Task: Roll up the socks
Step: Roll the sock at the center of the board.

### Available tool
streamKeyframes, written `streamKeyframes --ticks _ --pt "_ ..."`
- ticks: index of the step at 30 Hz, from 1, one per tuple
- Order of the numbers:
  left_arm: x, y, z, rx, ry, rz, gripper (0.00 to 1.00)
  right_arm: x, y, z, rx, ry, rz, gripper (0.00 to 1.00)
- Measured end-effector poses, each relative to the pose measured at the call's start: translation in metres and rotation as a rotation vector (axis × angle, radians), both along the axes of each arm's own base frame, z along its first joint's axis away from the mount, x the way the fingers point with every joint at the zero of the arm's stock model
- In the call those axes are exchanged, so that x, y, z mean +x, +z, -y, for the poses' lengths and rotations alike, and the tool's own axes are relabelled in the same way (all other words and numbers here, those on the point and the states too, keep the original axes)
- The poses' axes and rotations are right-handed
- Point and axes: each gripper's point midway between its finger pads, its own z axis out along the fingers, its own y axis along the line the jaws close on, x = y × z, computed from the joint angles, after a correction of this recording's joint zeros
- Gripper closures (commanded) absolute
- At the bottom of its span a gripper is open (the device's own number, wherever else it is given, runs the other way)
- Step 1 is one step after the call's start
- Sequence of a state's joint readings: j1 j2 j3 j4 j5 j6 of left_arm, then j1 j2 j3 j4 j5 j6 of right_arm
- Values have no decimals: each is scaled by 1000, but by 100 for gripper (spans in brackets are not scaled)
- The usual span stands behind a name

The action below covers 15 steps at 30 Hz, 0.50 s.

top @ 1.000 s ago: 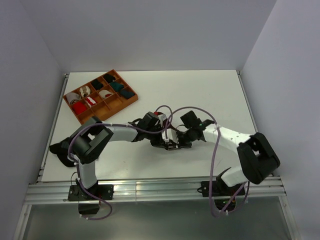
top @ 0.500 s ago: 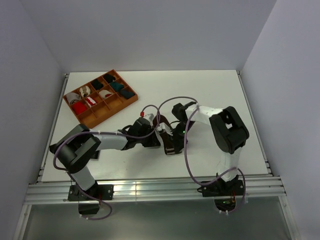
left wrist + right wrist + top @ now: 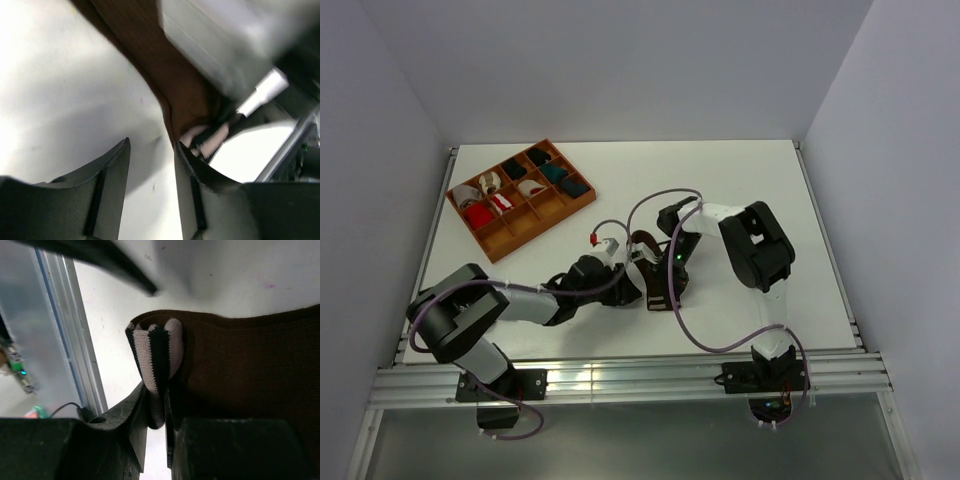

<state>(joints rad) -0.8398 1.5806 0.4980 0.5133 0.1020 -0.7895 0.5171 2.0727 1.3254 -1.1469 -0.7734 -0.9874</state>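
Note:
The dark brown socks lie on the white table between the two arms. In the right wrist view their brown fabric fills the right side, and the pale pinkish striped cuff is folded over. My right gripper is shut on that cuff. In the top view it sits at the socks' near end. My left gripper stands open over bare table with nothing between its fingers. Its right finger rests against the edge of the socks, close to the striped cuff.
An orange compartment tray with red, white, teal and dark sock bundles stands at the back left of the table. A metal rail runs along the near edge. Cables loop over both arms.
My left gripper has opened and let go of the socks, and drawn back a little to the left. The right arm has folded in over the socks and still pinches the cuff.

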Motion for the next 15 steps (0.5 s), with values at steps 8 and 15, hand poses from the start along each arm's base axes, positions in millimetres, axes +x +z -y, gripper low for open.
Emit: streamKeyframes --ticks 8,15 --pt "-23 30 10 -140 -118 138 52 -1 -2 -3 -77 -101 -121 79" --pt "-24 39 22 -139 -170 209 51 0 -2 -3 -98 -123 -149 79"
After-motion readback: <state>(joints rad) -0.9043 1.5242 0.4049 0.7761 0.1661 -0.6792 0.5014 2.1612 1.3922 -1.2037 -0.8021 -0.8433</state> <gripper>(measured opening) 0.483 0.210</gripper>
